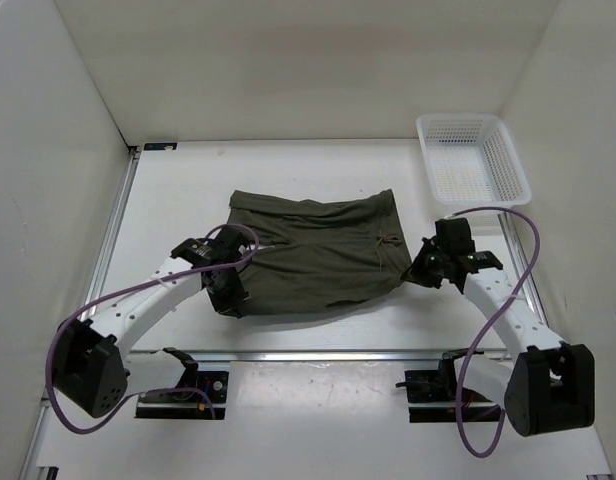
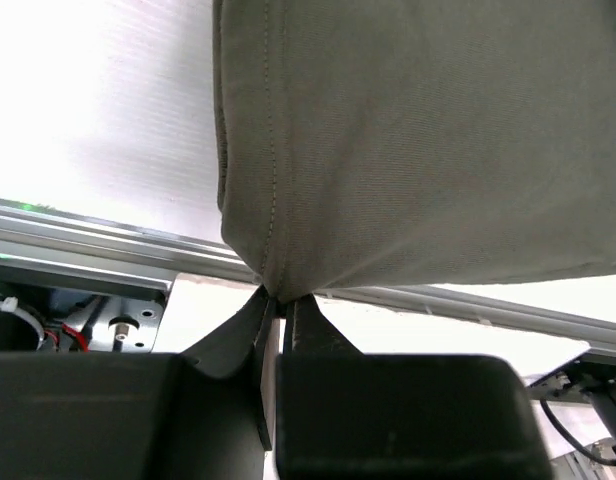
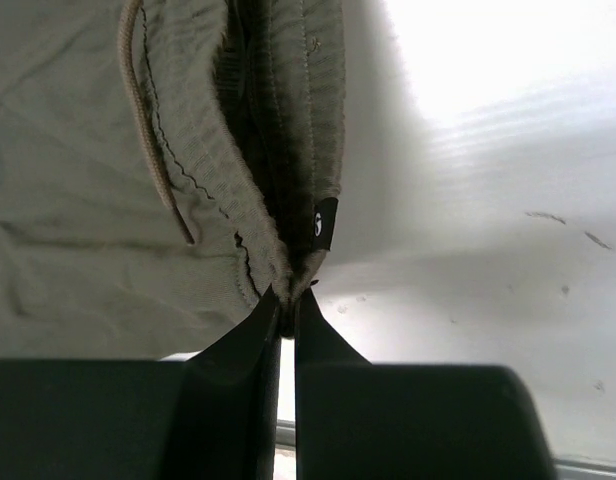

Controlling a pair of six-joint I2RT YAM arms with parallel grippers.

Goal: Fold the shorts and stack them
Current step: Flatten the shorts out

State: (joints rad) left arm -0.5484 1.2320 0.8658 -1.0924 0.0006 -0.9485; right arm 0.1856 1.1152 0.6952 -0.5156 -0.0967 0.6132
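Note:
The dark olive-green shorts [image 1: 313, 255] lie spread across the middle of the white table, waistband and drawstring at the right. My left gripper [image 1: 231, 297] is shut on the near left corner of a leg hem, seen in the left wrist view [image 2: 276, 296] with the stitched hem [image 2: 388, 140] hanging above the tips. My right gripper [image 1: 416, 272] is shut on the near right corner at the waistband, seen in the right wrist view [image 3: 288, 297] below the gathered waistband [image 3: 288, 130] and a small black tag [image 3: 325, 222].
A white plastic basket [image 1: 472, 158] stands at the back right of the table. A metal rail [image 1: 318, 353] runs along the near table edge. White walls close in the left, right and back sides.

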